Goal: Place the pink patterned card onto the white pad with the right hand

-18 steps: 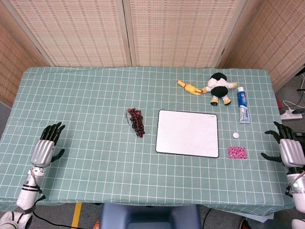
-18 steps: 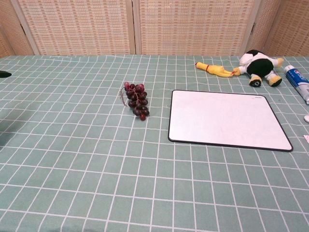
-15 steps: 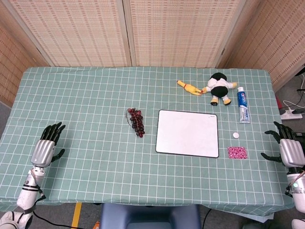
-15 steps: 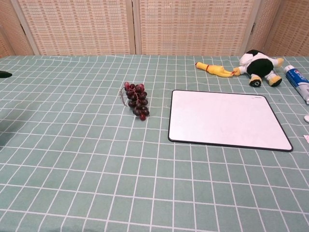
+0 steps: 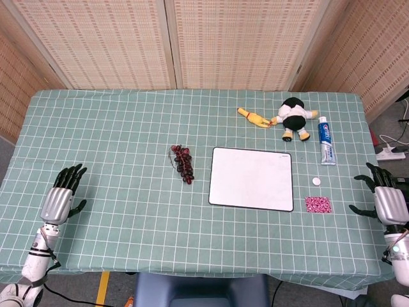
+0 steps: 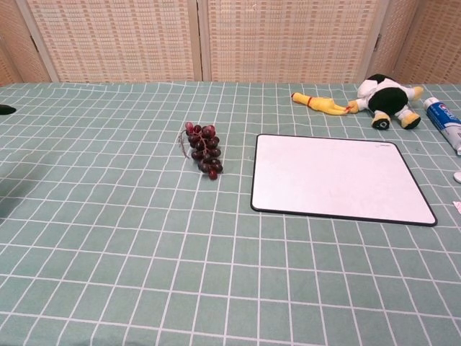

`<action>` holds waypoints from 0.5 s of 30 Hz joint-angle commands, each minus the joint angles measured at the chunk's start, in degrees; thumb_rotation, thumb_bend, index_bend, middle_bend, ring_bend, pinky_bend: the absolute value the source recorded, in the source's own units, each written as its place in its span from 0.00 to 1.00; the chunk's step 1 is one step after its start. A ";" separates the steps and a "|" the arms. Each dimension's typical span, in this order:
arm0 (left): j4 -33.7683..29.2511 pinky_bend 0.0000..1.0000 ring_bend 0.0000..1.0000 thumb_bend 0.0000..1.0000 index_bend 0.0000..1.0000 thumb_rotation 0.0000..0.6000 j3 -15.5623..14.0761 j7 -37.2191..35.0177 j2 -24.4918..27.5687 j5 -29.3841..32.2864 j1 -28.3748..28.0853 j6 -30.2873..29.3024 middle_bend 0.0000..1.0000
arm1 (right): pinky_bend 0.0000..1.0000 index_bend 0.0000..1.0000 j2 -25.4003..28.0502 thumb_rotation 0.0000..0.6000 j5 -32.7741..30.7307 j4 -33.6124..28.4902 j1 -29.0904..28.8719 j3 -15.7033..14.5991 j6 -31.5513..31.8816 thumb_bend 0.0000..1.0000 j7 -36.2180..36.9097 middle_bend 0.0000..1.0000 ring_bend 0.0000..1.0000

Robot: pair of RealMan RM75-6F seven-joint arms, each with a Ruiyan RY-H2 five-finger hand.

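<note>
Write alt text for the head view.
A pink patterned card lies on a green checked tablecloth just right of an empty white pad, with the open right hand further right. Grapes, a rubber chicken, a plush toy and toothpaste lie around; the left hand hovers open far left.

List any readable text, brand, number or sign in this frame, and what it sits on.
Toothpaste tube: printing in blue and red, with the brand name Crest.
Pink patterned card: a pattern only, no legible text.
White pad: tiny dark print in the top right corner, too small to read.
No other writing shows on the table.
</note>
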State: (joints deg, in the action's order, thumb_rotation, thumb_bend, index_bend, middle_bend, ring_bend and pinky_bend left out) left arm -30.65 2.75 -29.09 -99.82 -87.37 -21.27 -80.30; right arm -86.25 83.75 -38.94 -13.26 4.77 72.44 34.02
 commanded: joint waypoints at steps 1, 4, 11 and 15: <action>0.56 0.00 0.00 0.24 0.00 1.00 -0.12 -0.26 0.03 0.01 0.20 0.07 0.00 | 0.00 0.31 -0.04 1.00 0.30 -0.07 -0.25 -0.09 0.15 0.10 -0.31 0.03 0.00; 0.72 0.00 0.00 0.24 0.00 1.00 0.31 -1.27 0.14 0.62 0.53 0.16 0.00 | 0.00 0.31 -0.04 1.00 0.98 -0.26 -0.78 -0.41 0.20 0.10 -0.58 0.03 0.00; 0.95 0.00 0.00 0.24 0.00 1.00 0.60 -0.88 -0.30 0.67 -0.08 0.41 0.00 | 0.00 0.32 0.32 1.00 1.08 -0.51 -0.97 -0.86 -0.64 0.10 -2.05 0.03 0.00; 0.62 0.00 0.00 0.24 0.00 1.00 0.01 -0.15 -0.47 0.03 -0.41 0.78 0.00 | 0.00 0.32 0.92 1.00 1.14 -1.30 -1.02 -1.85 -2.78 0.10 -5.76 0.03 0.00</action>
State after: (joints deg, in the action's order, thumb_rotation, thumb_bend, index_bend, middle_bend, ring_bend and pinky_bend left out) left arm -29.85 2.97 -29.57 -100.20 -87.07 -21.47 -79.61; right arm -85.65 84.86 -39.79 -14.28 3.46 70.54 30.00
